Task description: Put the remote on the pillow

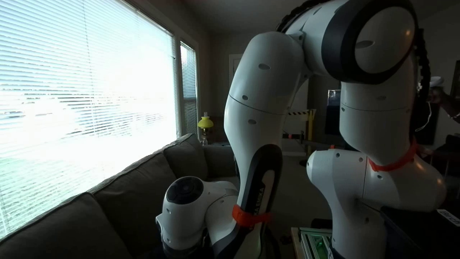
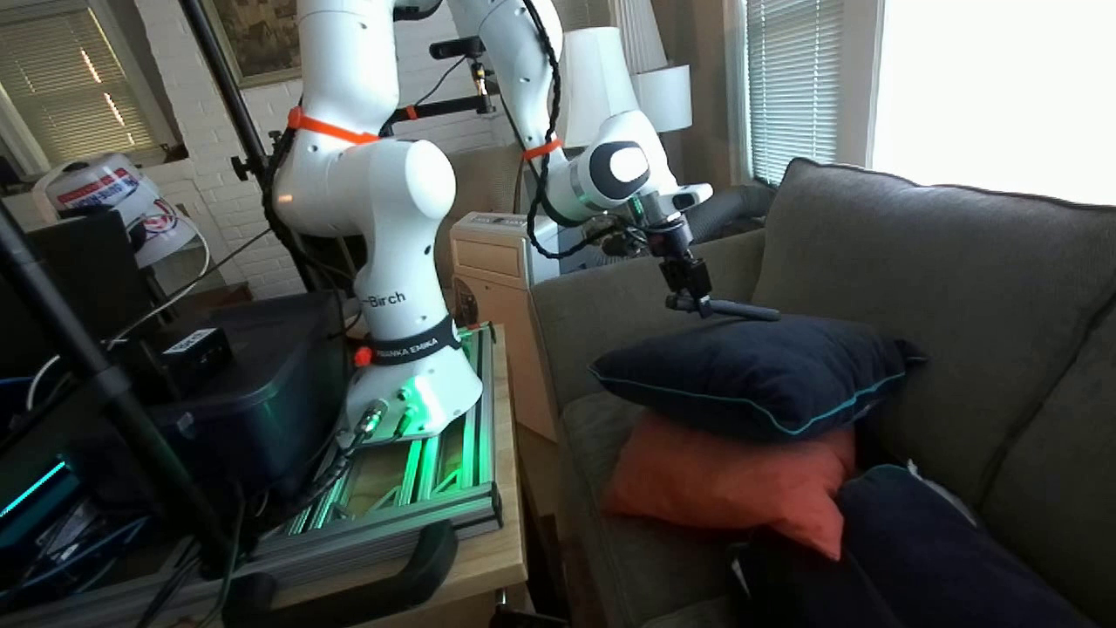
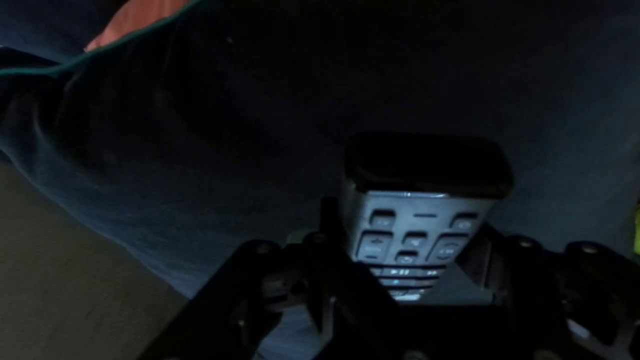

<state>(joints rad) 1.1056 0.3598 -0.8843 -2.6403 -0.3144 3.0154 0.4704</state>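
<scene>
Bright light shines in at a big window (image 1: pixel 90 79) behind a long gray couch (image 2: pixel 933 253). On the couch, an orange pillow (image 2: pixel 732 480) lies under a dark blue pillow (image 2: pixel 750 379) with a thin blue-green edge. Next to the orange one is a dark cushion (image 2: pixel 924 541). The white robot arm (image 2: pixel 384 235) has red-orange straps (image 1: pixel 247 217), and it reaches out over the couch. Its gripper (image 2: pixel 690 305) points down above the top blue pillow. The jaws are part way open, with one finger on each side of the gray remote (image 3: pixel 412 230), so they have hold of it. The remote lies almost flat in the grip, with its buttons facing up and its shiny black end sticking out past the fingers. It is right at the top of the blue pillow, but I cannot tell if it touches the cloth. Far back, a little lamp (image 1: pixel 205 123) has a yellow shade.
</scene>
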